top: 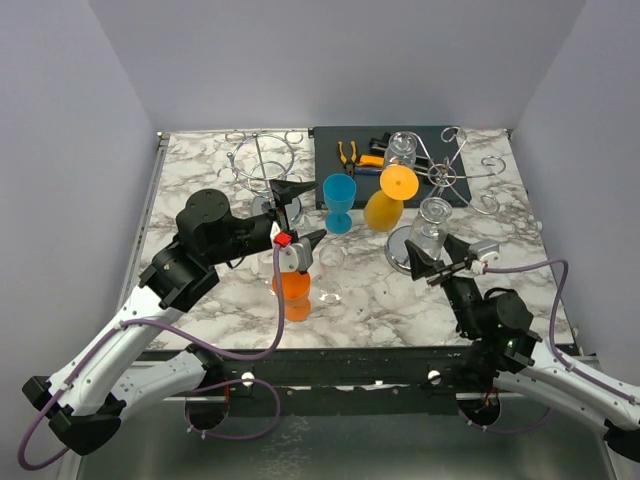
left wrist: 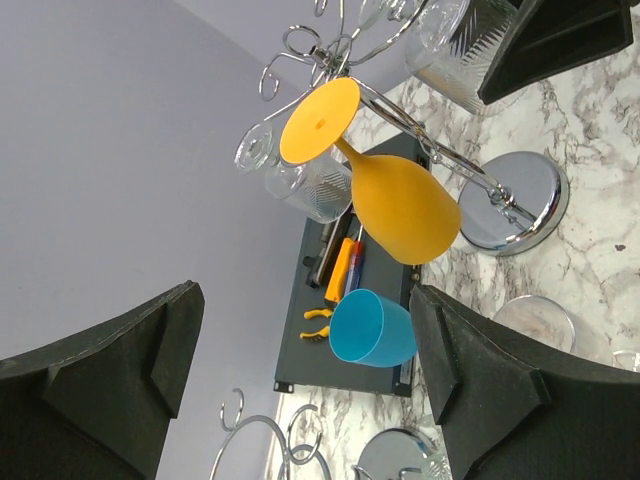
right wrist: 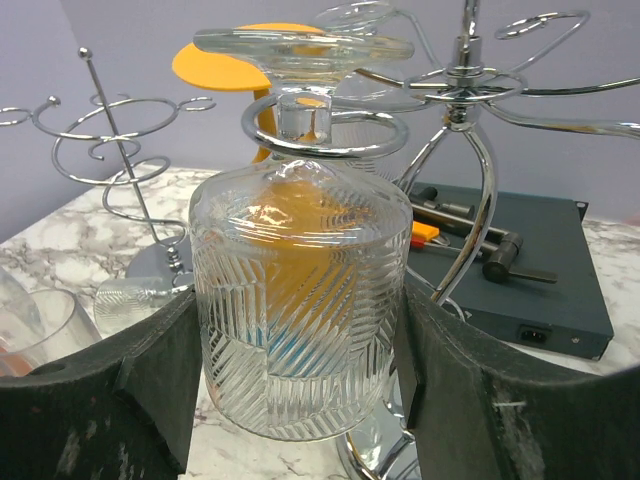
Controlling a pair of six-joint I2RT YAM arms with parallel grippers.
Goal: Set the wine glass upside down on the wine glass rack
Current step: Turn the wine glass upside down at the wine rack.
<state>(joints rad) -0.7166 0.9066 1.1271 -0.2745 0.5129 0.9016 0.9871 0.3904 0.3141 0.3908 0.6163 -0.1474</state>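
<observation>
While our right gripper [right wrist: 298,350] clasped the upturned wine glass [right wrist: 300,260] by its bowl, stem inside a ring [right wrist: 325,135] of the wine glass rack [right wrist: 465,150] and foot just above it, we judged a slow, level lowering best before letting go, our left gripper [left wrist: 305,360] gaping empty.

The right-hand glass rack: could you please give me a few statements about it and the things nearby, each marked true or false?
1. The clear ribbed glass hangs foot-up in a ring of the right rack. True.
2. The left gripper holds the blue goblet. False: it is open and empty; the goblet stands apart.
3. An orange glass hangs upside down on that rack. True.
4. The pliers lie on the marble. False: they lie on the dark box.
</observation>
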